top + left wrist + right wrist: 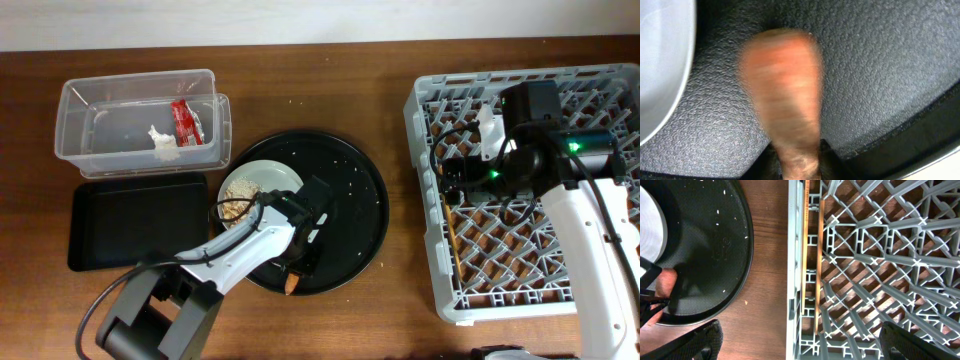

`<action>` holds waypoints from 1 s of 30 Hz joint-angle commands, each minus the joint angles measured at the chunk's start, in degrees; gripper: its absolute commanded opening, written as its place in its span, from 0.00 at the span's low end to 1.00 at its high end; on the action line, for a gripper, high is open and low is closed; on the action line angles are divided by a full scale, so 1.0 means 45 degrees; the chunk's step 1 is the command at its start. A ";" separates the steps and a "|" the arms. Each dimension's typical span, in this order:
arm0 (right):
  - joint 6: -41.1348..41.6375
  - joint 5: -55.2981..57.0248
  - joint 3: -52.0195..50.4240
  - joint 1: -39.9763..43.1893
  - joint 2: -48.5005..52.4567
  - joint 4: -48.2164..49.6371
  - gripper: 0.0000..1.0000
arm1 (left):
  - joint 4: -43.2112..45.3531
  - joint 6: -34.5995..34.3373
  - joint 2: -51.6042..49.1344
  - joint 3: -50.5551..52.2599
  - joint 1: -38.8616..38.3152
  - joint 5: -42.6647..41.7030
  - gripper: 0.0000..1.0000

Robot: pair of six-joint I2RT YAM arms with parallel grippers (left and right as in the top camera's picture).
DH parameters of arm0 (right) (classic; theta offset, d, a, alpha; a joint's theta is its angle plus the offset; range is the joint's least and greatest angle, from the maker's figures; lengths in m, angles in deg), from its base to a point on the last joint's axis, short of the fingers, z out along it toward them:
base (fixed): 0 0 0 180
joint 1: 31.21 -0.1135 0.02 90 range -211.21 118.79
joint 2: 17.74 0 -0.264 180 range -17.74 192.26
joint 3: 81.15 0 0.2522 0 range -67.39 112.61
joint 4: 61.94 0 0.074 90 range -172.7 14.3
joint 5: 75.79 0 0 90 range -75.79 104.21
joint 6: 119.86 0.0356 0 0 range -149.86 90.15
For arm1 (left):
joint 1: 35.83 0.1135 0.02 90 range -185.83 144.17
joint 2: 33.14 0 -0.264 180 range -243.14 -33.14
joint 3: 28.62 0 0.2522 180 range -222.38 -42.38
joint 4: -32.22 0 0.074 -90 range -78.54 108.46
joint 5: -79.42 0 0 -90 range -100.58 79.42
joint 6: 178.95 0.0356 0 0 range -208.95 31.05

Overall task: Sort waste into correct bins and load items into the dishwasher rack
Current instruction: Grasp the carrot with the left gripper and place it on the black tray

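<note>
My left gripper [300, 262] is shut on the orange carrot [291, 285] just above the front of the large round black tray [350, 200]. The carrot is blurred in the left wrist view [785, 95]. The white plate [268, 174] holds the beige food scraps [238, 195] on that tray. The red wrapper [186, 120] and white tissue [163, 145] lie in the clear tub [65, 130]. The black rectangular tray [130, 220] is empty. My right gripper [800, 345] is open over the grey rack [425, 130], above the chopsticks [820, 255] by its left wall. Bowl and cups are out of view.
The rack [792, 255] fills the right side of the table, a strip of bare wood between it and the round tray [715, 240]. The tub and the black rectangular tray sit close together at the left. Small crumbs dot the round tray.
</note>
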 commanded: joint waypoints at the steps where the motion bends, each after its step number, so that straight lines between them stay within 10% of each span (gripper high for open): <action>1: 0.0049 -0.0165 -0.0053 0.0058 0.0010 -0.0015 0.99 | 0.0034 -0.0015 -0.0078 0.0087 -0.0049 -0.0437 0.19; 13: 0.0049 -0.0160 -0.0053 0.0063 0.0010 -0.0019 0.99 | -0.2438 -0.0015 0.2390 -0.2516 0.0549 0.1666 0.09; 24: 0.0049 -0.0160 -0.0053 0.0063 0.0010 -0.0019 0.99 | -0.2662 -0.0690 0.3983 -0.2404 1.1438 0.1914 0.03; 30: 0.0049 -0.0165 -0.0053 0.0063 0.0010 -0.0049 0.99 | -0.1219 -0.1020 0.2001 -0.2404 1.4260 0.1914 0.03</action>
